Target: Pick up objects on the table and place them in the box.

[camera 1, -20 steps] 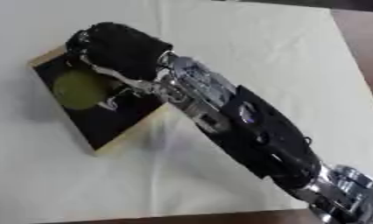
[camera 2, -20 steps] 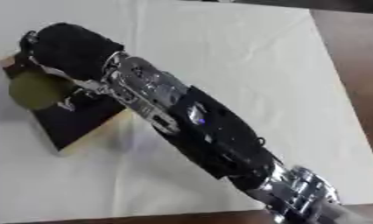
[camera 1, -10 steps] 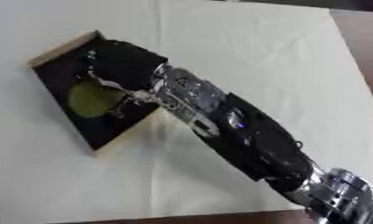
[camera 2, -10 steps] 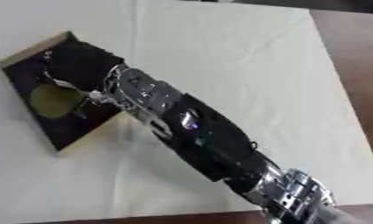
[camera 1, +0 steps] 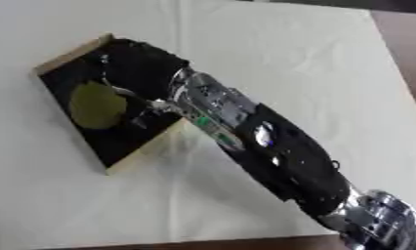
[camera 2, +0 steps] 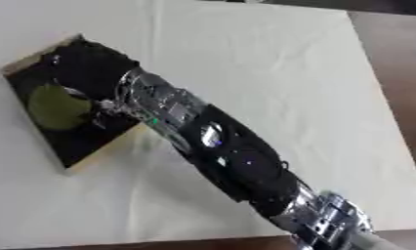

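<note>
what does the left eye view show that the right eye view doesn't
Only the left eye view: more pale cloth to the left of the box, which sits further into the picture.

Only the right eye view: the box lies close to the left edge, and a broader strip of brown table shows on the right. More of the silver joint at the arm's lower end also shows.

Both: the right robot hand reaches over the dark box interior, beside a round olive-green object lying in the box. The fingers are open. No left robot hand shows.
</note>
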You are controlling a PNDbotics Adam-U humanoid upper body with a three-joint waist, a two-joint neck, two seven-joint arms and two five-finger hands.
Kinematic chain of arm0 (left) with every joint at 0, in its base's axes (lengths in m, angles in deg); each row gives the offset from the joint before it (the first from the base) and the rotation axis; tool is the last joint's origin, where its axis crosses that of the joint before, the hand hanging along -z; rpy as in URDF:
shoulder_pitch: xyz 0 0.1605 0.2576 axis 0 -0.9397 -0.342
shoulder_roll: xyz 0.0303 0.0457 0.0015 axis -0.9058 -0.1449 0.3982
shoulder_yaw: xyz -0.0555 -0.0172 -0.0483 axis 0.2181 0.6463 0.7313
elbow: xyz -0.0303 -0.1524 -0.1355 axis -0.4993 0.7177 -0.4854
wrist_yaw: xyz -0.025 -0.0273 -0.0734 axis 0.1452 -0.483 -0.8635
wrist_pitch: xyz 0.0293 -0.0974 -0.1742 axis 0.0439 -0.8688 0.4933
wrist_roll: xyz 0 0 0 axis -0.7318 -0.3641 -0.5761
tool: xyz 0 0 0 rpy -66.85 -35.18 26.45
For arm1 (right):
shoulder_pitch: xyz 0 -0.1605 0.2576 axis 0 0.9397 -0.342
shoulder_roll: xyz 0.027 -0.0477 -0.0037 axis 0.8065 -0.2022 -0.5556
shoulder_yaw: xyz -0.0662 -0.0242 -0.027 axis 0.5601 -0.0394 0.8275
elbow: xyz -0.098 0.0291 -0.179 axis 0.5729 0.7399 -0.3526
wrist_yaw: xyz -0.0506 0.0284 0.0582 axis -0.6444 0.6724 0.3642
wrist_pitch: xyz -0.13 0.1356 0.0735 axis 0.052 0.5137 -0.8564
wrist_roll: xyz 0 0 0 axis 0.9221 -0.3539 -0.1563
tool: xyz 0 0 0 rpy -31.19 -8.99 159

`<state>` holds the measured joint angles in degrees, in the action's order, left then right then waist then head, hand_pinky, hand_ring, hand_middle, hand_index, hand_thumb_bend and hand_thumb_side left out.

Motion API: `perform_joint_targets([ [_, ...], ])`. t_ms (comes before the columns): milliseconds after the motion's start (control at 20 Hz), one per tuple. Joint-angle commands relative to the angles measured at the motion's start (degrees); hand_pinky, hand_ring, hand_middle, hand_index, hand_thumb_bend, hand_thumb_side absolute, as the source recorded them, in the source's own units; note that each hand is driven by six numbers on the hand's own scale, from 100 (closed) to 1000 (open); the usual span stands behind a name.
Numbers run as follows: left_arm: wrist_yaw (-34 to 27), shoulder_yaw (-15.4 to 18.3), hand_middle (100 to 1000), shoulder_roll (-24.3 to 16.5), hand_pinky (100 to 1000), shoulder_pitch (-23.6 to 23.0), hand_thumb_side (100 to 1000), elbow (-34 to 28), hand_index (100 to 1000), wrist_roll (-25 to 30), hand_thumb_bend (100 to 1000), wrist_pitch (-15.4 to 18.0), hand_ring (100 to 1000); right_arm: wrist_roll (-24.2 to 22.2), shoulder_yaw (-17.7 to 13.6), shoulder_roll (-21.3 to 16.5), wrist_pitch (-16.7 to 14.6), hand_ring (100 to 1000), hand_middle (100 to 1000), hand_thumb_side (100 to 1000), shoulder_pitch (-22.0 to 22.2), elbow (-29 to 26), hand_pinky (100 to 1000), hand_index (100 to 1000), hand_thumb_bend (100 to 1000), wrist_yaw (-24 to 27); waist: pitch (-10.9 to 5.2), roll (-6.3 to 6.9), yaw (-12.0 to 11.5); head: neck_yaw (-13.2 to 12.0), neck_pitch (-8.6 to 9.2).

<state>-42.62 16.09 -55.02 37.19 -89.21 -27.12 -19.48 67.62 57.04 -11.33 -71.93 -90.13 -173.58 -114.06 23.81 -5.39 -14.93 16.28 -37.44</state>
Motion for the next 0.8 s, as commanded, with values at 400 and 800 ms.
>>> perform_joint_targets([
  [400, -0.7, 0.8, 709, -1.2, 700, 0.3, 600, -1.2, 766, -0.4, 100, 0.1, 661, 3.3, -10.7, -6.2, 8.3, 834, 744, 100, -1.0, -17.6, 855, 822, 193, 25.0, -2.84, 1.33, 1.2, -1.8, 0.05],
  [800, -0.5, 1.5, 708, -2.0, 700, -0.3, 598, -1.2, 766, -1.9, 100, 0.5, 661, 11.4, -19.9, -17.3, 12.7, 810, 717, 100, 3.7, -25.9, 855, 818, 100, 43.7, -3.53, 2.44, 3.8, -4.0, -0.28],
])
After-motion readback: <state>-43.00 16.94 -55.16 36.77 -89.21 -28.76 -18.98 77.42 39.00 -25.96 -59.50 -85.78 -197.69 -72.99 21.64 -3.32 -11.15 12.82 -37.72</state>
